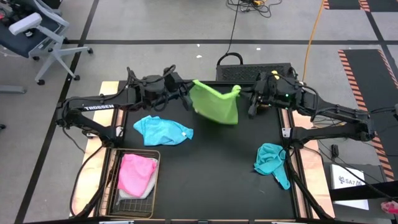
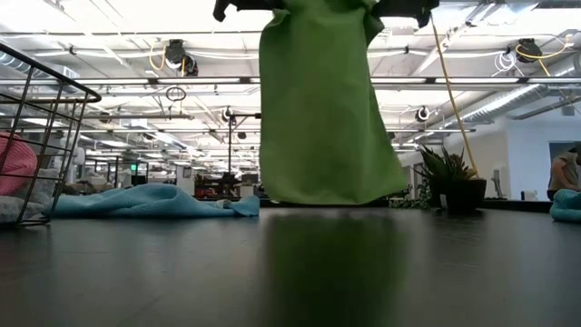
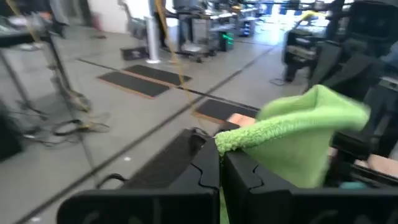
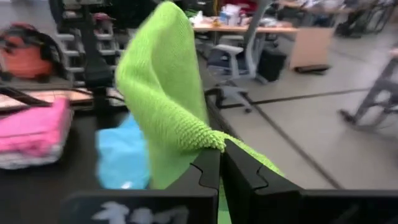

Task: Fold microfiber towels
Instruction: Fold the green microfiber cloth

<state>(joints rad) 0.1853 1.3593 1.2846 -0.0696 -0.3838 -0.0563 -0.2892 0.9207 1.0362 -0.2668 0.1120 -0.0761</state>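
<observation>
Hands [image 1: 189, 98] [image 1: 249, 99] pinch nubby lime towel [image 1: 216, 104].

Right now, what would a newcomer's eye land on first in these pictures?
The lime green microfiber towel, hanging clear of the table's far edge, stretched between the left end effector and right end effector, each shut on a top corner. Next, the pink microfiber towel in the rectangular wire mesh basket at the near left.

"TROSSEN" on left arm [image 1: 99, 107]
</observation>
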